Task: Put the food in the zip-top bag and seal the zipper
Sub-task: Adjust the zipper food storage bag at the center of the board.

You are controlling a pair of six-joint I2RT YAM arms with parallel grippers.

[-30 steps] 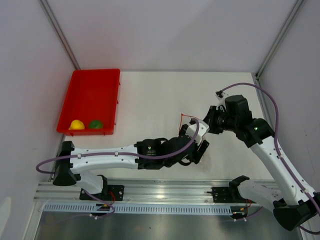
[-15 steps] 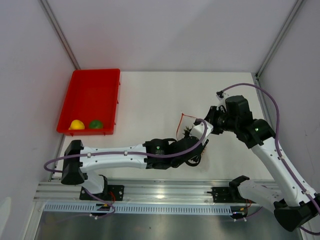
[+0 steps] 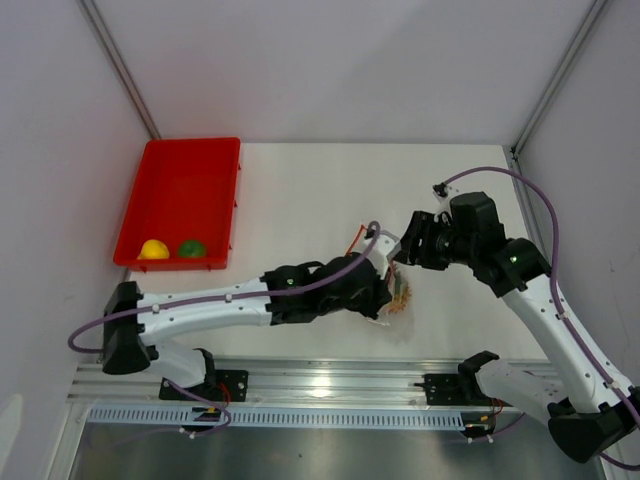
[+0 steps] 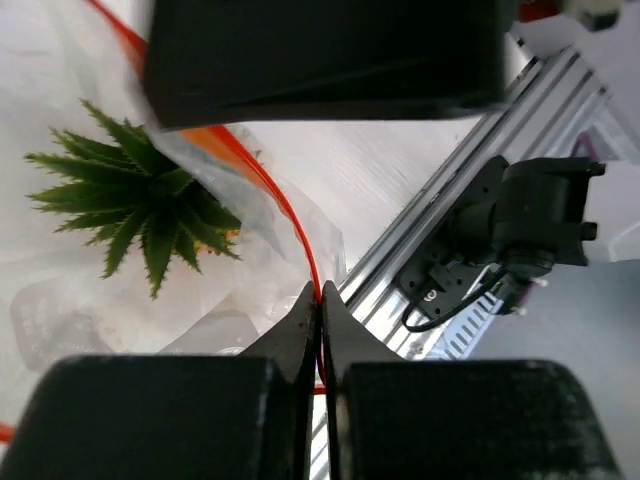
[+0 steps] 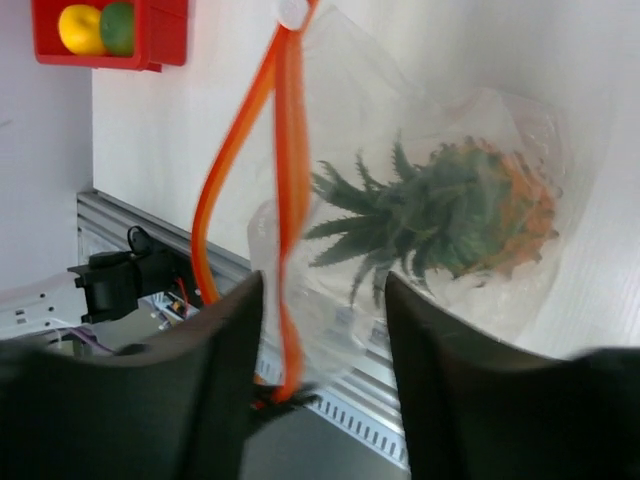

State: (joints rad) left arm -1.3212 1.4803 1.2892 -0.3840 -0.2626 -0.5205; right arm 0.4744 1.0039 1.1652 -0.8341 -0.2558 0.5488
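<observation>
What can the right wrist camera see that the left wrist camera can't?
Only the right wrist camera shows the red tray holding the yellow fruit and green fruit, plus the orange body of the pineapple. Only the left wrist camera shows the left claw shut on the zipper. Both show the zipper and the pineapple's green leaves inside the clear bag.

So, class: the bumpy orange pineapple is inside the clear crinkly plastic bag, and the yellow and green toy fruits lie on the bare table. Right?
No. The yellow lemon-like fruit and round green fruit lie inside the red plastic tray, as the top external view shows. The bumpy orange pineapple is indeed inside the clear crinkly plastic bag.
</observation>
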